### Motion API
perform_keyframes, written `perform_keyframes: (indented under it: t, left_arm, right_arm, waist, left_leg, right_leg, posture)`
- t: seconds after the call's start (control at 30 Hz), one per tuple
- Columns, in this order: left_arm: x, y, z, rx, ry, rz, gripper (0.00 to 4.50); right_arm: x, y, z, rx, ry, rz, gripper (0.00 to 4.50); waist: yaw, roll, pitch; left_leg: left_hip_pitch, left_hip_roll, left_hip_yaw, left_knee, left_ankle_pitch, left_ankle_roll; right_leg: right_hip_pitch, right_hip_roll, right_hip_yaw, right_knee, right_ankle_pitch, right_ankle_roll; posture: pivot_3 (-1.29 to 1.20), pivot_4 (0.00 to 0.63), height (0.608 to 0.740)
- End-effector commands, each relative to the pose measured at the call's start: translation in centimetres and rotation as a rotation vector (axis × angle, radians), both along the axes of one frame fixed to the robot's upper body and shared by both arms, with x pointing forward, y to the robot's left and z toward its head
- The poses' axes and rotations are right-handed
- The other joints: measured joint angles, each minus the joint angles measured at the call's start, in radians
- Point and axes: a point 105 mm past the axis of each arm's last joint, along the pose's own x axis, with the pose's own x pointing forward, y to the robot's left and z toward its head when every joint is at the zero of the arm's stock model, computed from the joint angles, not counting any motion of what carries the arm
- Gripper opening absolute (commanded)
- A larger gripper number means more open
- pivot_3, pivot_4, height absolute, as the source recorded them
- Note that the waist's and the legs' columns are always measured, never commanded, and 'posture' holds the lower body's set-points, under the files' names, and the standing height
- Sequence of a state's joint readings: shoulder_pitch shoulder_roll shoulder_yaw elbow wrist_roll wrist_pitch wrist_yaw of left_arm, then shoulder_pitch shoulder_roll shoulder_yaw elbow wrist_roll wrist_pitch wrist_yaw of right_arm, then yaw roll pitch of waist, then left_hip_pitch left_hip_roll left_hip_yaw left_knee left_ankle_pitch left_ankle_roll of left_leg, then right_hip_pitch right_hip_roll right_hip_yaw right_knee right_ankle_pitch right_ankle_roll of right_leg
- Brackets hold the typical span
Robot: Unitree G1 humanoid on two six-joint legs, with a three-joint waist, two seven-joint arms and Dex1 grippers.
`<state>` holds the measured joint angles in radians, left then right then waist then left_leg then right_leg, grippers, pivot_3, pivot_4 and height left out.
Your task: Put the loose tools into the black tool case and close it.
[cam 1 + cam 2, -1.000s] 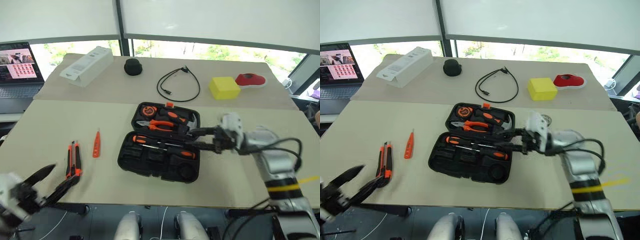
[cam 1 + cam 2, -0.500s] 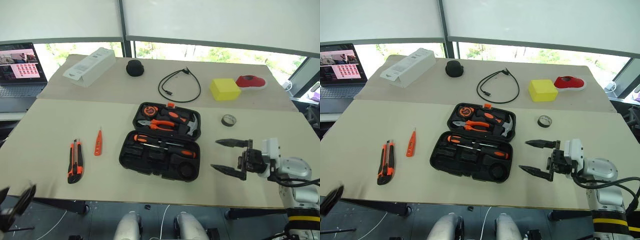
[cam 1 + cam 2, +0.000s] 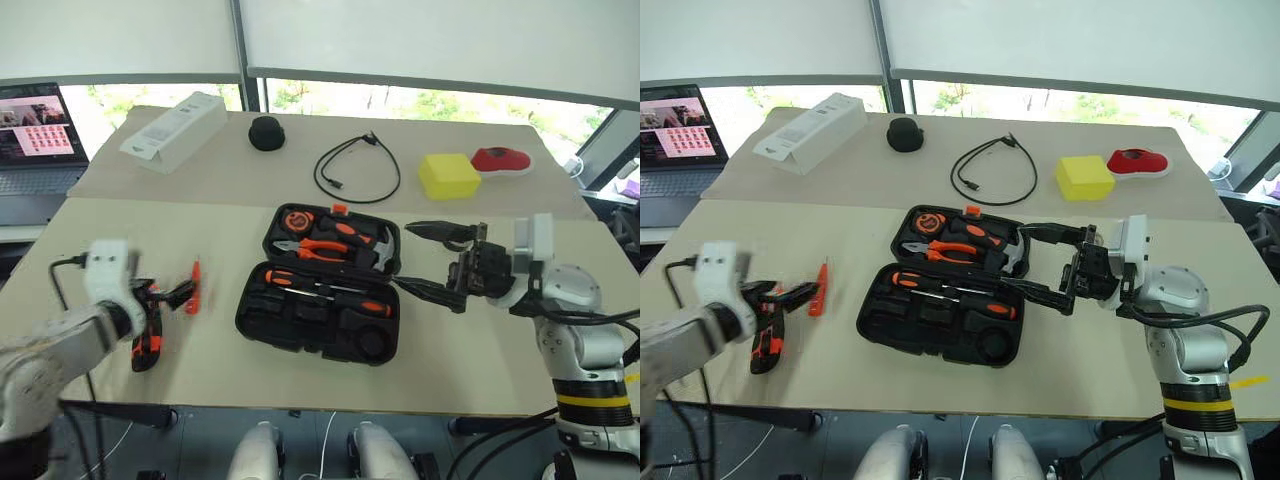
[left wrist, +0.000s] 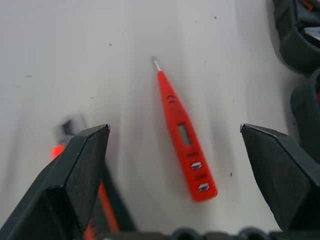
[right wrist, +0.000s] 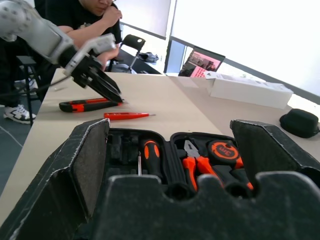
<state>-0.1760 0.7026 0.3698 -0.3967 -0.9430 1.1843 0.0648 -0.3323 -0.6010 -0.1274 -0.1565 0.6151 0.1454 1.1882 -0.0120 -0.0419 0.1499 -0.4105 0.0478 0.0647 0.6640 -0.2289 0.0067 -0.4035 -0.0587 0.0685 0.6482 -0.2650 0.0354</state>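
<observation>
Head views: the case point(image 3: 320, 295) lies open at the middle of the table point(image 3: 480, 360), a black textured clamshell with rounded corners and an orange latch at its far edge. Its far half holds a tape measure point(image 3: 298, 221), orange-handled pliers point(image 3: 322, 247) and a hammer point(image 3: 382, 255). The near half holds two screwdrivers point(image 3: 320, 290) with orange-black handles in the moulded slots and an empty round recess point(image 3: 371, 343) at its right near corner. To the left of the case, well apart, lie the knife point(image 3: 146, 330) and the orange tester pen point(image 3: 193, 286), side by side. The left gripper point(image 3: 165, 297) hovers over them, fingers apart, holding nothing. The right gripper point(image 3: 425, 260) is just right of the case, fingers spread wide and empty, pointing toward it.

Left wrist view: the tester pen point(image 4: 182, 132) lies flat on the table between the two spread fingers point(image 4: 82, 170), touching neither; its metal tip points away from the gripper. The knife point(image 4: 75, 145) is partly hidden behind one finger. An edge of the case point(image 4: 300, 45) shows at the side.

Right wrist view: between the wide-open fingers point(image 5: 92, 160) the case point(image 5: 165, 150) shows a screwdriver point(image 5: 151, 155), the pliers point(image 5: 197, 162) and the tape measure point(image 5: 225, 150) in their slots. Beyond it lie the pen point(image 5: 127, 115) and knife point(image 5: 85, 105), with the left gripper point(image 5: 102, 82) over them.
</observation>
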Motion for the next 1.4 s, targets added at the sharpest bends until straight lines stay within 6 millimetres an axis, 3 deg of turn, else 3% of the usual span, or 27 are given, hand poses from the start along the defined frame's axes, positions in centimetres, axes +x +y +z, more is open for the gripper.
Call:
perform_keyframes:
  t: [0.03, 0.2, 0.23, 0.27, 0.5, 0.57, 0.77, 0.87, 0.97, 1.13, 1.27, 1.4]
  left_arm:
    - [0.8, -0.4, -1.5, 0.063, 0.088, 0.032, 4.5]
    - [1.6, -2.4, -3.7, 0.044, 0.151, 0.028, 4.5]
    - [1.7, -2.7, -4.1, 0.038, 0.168, 0.024, 3.99]
    - [1.8, -2.8, -4.4, 0.048, 0.173, 0.032, 3.9]
    - [1.4, -3.0, -4.8, 0.058, 0.191, 0.037, 1.06]
    - [1.4, -2.7, -4.7, 0.061, 0.179, 0.041, 0.49]
    - [2.5, -3.3, -1.2, 0.08, -0.065, -0.149, 0.45]
    - [2.1, -3.7, 3.1, 0.158, -0.359, -0.419, 0.45]
    - [0.5, -6.0, 4.9, 0.18, -0.447, -0.766, 0.45]
    - [-2.2, -9.8, 3.7, 0.289, -0.329, -1.328, 0.45]
    - [-0.8, -11.9, 2.4, 0.361, -0.237, -1.45, 0.45]
    - [0.7, -12.7, 1.2, 0.445, -0.157, -1.48, 0.45]
  right_arm:
    - [-0.4, 0.3, 0.7, -0.006, -0.026, 0.032, 4.48]
    - [-0.2, 0.2, 0.7, -0.005, -0.029, 0.03, 4.48]
    - [-0.2, 0.2, 0.7, -0.005, -0.029, 0.03, 4.5]
    - [-0.3, 0.2, 0.6, -0.004, -0.028, 0.03, 4.5]
    - [-0.8, -0.5, 0.2, -0.011, -0.019, 0.022, 4.5]
    - [-0.8, -0.7, 0.0, -0.013, -0.015, 0.019, 4.5]
    - [-0.9, -0.9, -0.2, -0.01, -0.004, 0.008, 4.5]
    - [-0.9, -1.7, -0.1, -0.024, 0.003, -0.035, 4.5]
    - [-1.3, -2.5, -0.4, -0.05, 0.035, -0.055, 4.5]
    - [-1.5, -3.3, -1.4, -0.117, 0.078, -0.103, 4.5]
    - [-2.0, -3.2, -1.9, -0.138, 0.1, -0.113, 4.5]
    - [-2.5, -3.0, -2.0, -0.135, 0.113, -0.12, 4.5]
  waist:
    - [-0.002, 0.0, 0.0]
    - [-0.001, 0.001, 0.0]
    - [0.002, 0.001, 0.0]
    - [0.006, 0.001, 0.0]
    - [0.016, 0.001, -0.001]
    - [0.016, 0.001, -0.001]
    - [0.015, 0.002, -0.001]
    - [0.013, 0.001, 0.0]
    - [0.017, 0.001, 0.0]
    - [0.024, 0.001, 0.0]
    - [0.023, 0.001, 0.0]
    - [0.017, 0.001, 0.0]
  left_leg:
    - [0.0, 0.0, 0.0, 0.0, 0.0, 0.0]
    - [0.001, 0.0, -0.001, 0.0, 0.0, 0.0]
    - [0.001, -0.001, -0.001, 0.0, 0.0, -0.001]
    - [0.002, -0.001, -0.001, 0.0, 0.001, -0.001]
    - [0.007, -0.002, -0.001, 0.0, 0.001, -0.002]
    - [0.006, -0.002, -0.001, 0.0, 0.001, -0.002]
    - [0.006, -0.002, -0.001, 0.0, 0.001, -0.002]
    - [0.002, -0.002, 0.0, 0.0, 0.001, -0.002]
    - [-0.003, -0.001, 0.001, 0.0, 0.002, -0.002]
    - [-0.004, -0.002, 0.006, 0.0, 0.002, -0.002]
    - [-0.005, -0.001, 0.007, 0.0, 0.002, -0.001]
    - [-0.006, -0.001, 0.005, 0.0, 0.002, -0.001]
  right_leg:
    - [0.0, 0.0, 0.0, 0.0, 0.0, 0.0]
    - [0.0, 0.0, 0.0, 0.0, 0.0, 0.0]
    - [0.001, 0.0, 0.0, 0.001, 0.0, 0.0]
    - [0.002, 0.0, 0.0, 0.001, 0.0, 0.0]
    - [0.008, -0.001, 0.0, -0.001, 0.0, 0.0]
    - [0.008, -0.001, 0.0, -0.001, 0.0, 0.001]
    - [0.008, -0.001, 0.0, -0.001, 0.0, 0.0]
    - [0.004, -0.001, -0.001, -0.001, 0.0, 0.0]
    - [-0.001, -0.001, -0.001, -0.002, 0.0, -0.001]
    - [-0.001, -0.001, -0.002, -0.004, 0.0, -0.001]
    - [-0.001, 0.001, -0.002, -0.004, 0.0, 0.0]
    - [-0.001, 0.003, -0.001, -0.003, 0.0, 0.0]
  posture:
    - [0.0, 0.15, 0.74]
    - [0.0, 0.15, 0.74]
    - [0.0, 0.15, 0.74]
    - [0.0, 0.15, 0.74]
    - [0.0, 0.15, 0.74]
    - [0.0, 0.15, 0.74]
    - [0.0, 0.15, 0.74]
    - [0.0, 0.15, 0.74]
    - [0.0, 0.15, 0.74]
    - [0.0, 0.15, 0.74]
    - [0.0, 0.15, 0.74]
    - [0.0, 0.15, 0.74]
